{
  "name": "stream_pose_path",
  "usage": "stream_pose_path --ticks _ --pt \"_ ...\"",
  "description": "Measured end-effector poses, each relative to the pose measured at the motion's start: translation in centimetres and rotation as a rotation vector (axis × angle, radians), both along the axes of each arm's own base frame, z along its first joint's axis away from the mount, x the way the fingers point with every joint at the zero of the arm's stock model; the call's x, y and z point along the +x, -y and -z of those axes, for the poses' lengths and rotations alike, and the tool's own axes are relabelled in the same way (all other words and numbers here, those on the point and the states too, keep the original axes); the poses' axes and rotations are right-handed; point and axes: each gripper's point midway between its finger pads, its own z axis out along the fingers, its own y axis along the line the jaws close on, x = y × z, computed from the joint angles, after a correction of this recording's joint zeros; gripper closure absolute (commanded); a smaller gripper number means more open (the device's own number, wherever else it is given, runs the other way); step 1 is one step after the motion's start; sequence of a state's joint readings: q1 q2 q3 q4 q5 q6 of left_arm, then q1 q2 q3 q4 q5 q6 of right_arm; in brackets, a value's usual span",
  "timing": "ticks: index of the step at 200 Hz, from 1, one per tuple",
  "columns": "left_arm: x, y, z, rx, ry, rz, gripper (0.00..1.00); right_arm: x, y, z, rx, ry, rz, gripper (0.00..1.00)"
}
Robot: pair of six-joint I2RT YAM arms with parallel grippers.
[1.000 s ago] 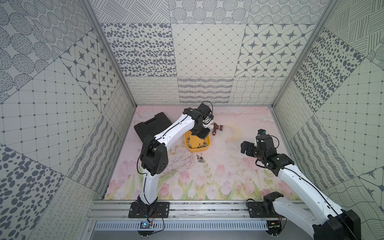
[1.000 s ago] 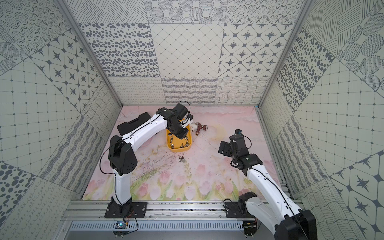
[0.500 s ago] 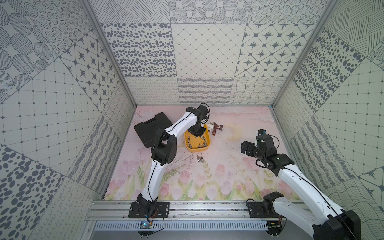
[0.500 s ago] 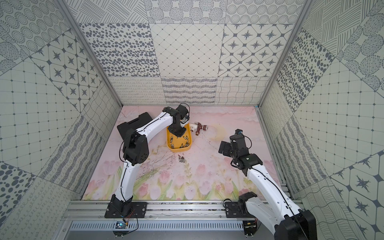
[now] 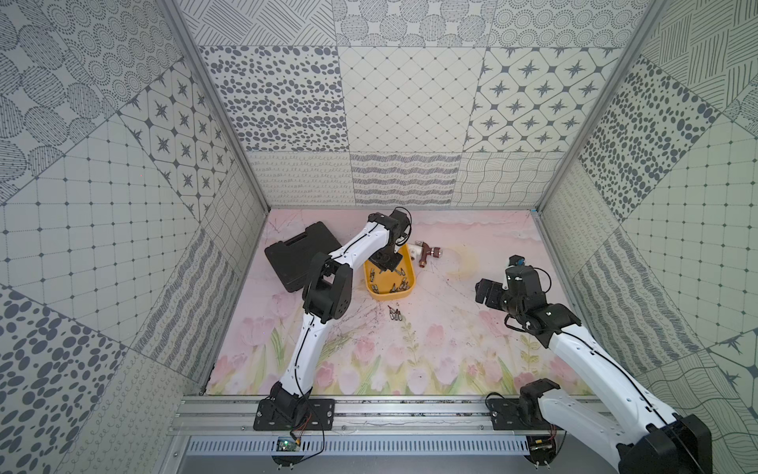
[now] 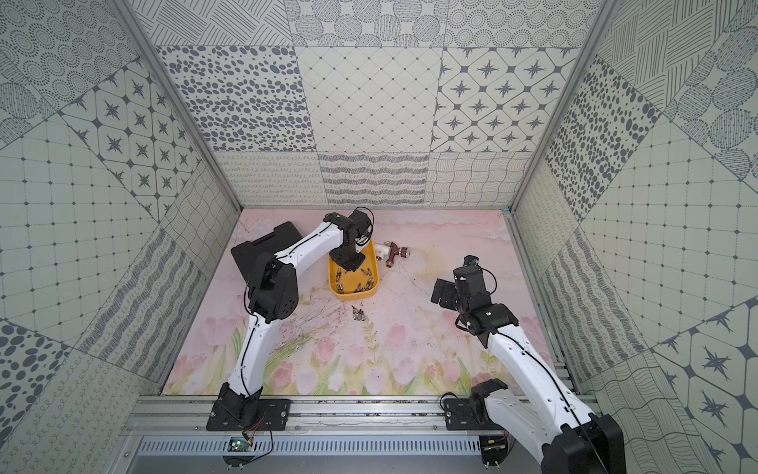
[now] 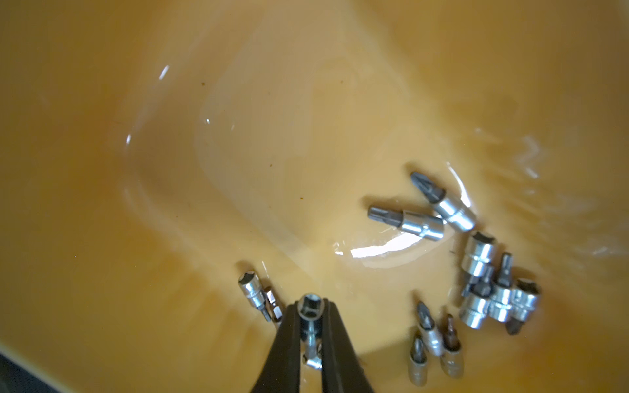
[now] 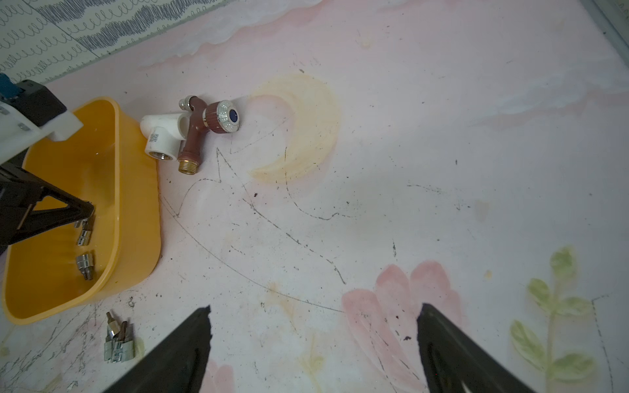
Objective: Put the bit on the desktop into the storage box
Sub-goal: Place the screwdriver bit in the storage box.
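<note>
Left gripper [image 7: 310, 314] pinches a socket bit [image 7: 307, 306] between nearly closed jaws, low inside the storage box [image 7: 204, 136], which sits toward the far edge of the desktop [image 5: 451, 328]. Letting go here looks safe, though the bit could cling to a pad or bounce off the stored bits [image 7: 476, 265]. On lifting out, the arm might catch the box wall and shove it over the loose bits [image 5: 395, 315] just beside its near end. Right gripper [image 8: 315, 308] hangs wide open, well apart.
</note>
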State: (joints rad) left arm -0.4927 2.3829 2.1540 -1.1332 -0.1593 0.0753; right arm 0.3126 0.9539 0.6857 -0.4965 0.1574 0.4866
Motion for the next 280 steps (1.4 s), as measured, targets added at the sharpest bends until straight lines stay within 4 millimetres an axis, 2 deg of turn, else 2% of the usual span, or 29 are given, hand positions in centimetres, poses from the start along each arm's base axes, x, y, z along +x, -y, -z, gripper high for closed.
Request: stream_pose_path --ticks 58,79,103,114,125,147,201,238,280 --pt "0.2 -0.2 -0.1 0.006 0.007 -0.003 0.74 0.0 0.0 0.1 0.000 -0.002 0.000 0.03" --pt "0.2 -0.2 -0.2 0.005 0.008 -0.006 0.59 0.0 0.0 0.1 0.001 -0.002 0.000 0.03" --pt "0.2 -0.2 -0.8 -0.003 0.018 -0.014 0.48 -0.1 -0.1 0.1 0.004 -0.003 -0.005 0.03" --pt "0.2 -0.2 -1.4 -0.011 0.028 -0.019 0.41 -0.1 -0.1 0.0 0.007 0.001 -0.006 0.03" --pt "0.0 -0.2 -2.2 -0.021 0.039 -0.021 0.30 -0.2 -0.1 -0.1 0.010 0.005 -0.007 0.03" --pt "-0.6 -0.4 -3.9 -0.043 0.057 -0.045 0.20 -0.2 -0.1 -0.3 0.012 0.012 -0.007 0.03" --pt "-4.0 -0.9 -8.7 -0.100 0.107 -0.076 0.02 -0.2 0.0 -0.3 0.014 0.012 -0.004 0.03" --pt "-7.4 -0.2 -10.8 -0.118 0.125 -0.054 0.01 -0.2 0.0 -0.3 0.014 0.012 -0.004 0.03" --pt "-12.0 -0.5 -11.4 -0.132 0.113 -0.076 0.01 -0.2 -0.1 -0.3 0.017 0.011 -0.007 0.03"
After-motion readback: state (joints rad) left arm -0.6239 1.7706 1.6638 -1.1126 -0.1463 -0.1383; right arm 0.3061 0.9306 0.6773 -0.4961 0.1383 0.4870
